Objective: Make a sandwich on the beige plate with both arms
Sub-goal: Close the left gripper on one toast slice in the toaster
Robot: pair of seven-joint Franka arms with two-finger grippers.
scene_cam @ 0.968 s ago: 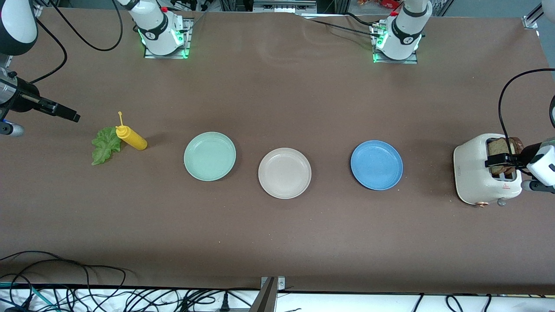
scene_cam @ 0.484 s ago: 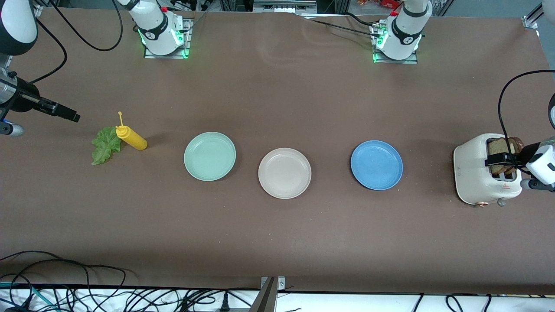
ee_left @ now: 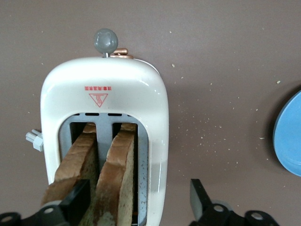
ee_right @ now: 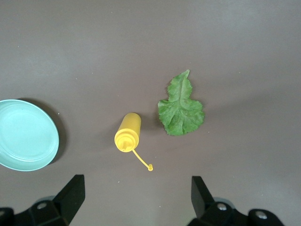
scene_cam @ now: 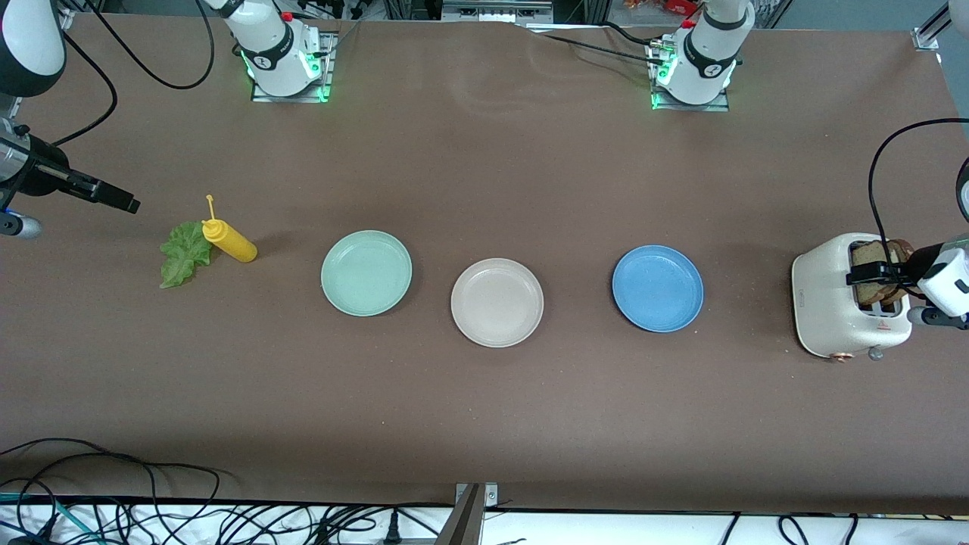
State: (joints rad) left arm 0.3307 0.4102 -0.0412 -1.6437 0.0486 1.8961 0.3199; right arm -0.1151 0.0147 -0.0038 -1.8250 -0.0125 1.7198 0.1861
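Left gripper (ee_left: 138,184), jaws spread wide, has shifted toward twelve o'clock in the front view and brackets one of the two brown-crusted tan bread slices (ee_left: 117,174) standing in the glossy cream toaster (ee_left: 103,80) (no grip yet). Right gripper (ee_right: 136,181), likewise spread, waits near the ruffled green lettuce leaf (ee_right: 181,108). The round cream-beige plate (scene_cam: 496,302) lies bare at table centre, at nine o'clock from the toaster, so no slice has been delivered.

We see two tan, brown-crusted bread slices (ee_left: 101,176) upright in a glossy cream toaster (ee_left: 106,101). Our left pincer (ee_left: 136,200) straddles one slice with its fingers (ee_left: 77,200) spread. A round blue plate (ee_left: 289,139) lies on the brown bench (ee_left: 221,56).
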